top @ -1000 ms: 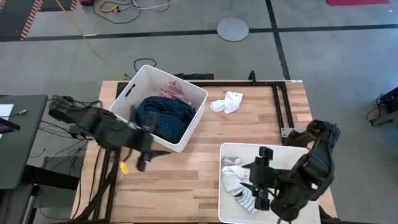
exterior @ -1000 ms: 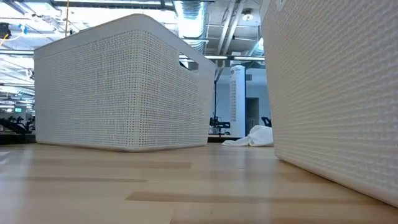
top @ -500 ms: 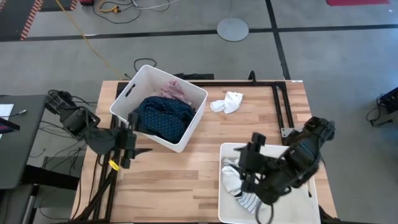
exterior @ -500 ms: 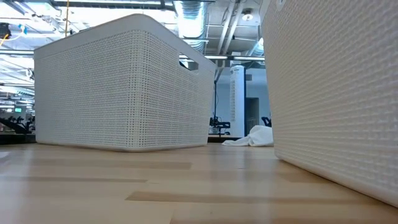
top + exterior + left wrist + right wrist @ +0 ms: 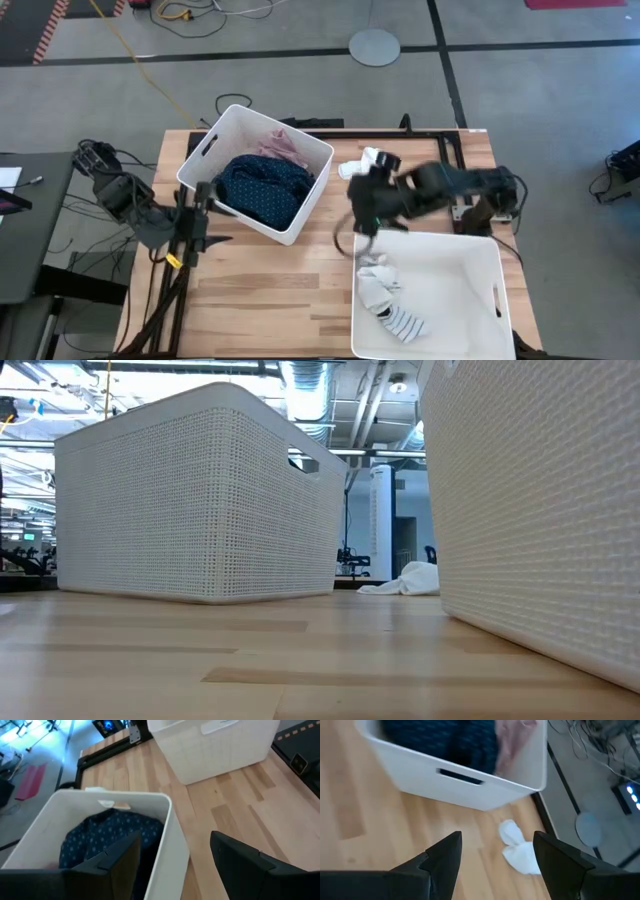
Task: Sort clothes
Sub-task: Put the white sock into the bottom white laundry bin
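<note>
Still loose on the table [image 5: 300,270]: crumpled white sock [image 5: 372,163].

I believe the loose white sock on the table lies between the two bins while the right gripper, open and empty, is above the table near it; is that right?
Not quite: the high view shows the white sock beside the left bin, toward the table's far edge, not between the bins. The right gripper is indeed open and empty near it.

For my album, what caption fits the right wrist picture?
Open right pincer hovering above the white sock beside the clothes bin.
</note>
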You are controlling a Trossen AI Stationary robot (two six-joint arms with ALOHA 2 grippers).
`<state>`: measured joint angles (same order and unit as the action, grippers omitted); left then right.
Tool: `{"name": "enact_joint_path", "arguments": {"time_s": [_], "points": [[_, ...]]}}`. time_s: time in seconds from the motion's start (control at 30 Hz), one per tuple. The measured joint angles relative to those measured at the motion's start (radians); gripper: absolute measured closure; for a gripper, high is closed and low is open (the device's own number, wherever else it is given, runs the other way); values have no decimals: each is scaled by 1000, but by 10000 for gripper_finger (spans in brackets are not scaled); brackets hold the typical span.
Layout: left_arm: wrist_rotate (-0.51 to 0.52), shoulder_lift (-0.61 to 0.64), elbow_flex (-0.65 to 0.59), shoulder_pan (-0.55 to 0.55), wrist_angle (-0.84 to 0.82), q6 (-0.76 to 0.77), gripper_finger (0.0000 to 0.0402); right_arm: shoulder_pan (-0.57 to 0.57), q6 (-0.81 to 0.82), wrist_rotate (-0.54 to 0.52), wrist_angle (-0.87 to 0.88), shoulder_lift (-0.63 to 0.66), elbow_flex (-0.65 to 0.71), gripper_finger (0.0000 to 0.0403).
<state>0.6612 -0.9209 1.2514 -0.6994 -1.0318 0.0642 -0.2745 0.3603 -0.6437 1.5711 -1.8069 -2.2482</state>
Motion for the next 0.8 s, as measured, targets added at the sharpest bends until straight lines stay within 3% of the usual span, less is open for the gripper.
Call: {"name": "enact_joint_path", "arguments": {"time_s": [0.47, 0.67, 0.8], "points": [[8, 161, -182, -30, -28, 132, 168, 311, -185, 191, -5, 1, 15, 138], [25, 227, -284, -63, 15, 164, 168, 412, -264, 300, -35, 8, 142, 138], [26, 241, -302, -78, 18, 197, 168, 471, -316, 441, -189, 41, 294, 138]]}}
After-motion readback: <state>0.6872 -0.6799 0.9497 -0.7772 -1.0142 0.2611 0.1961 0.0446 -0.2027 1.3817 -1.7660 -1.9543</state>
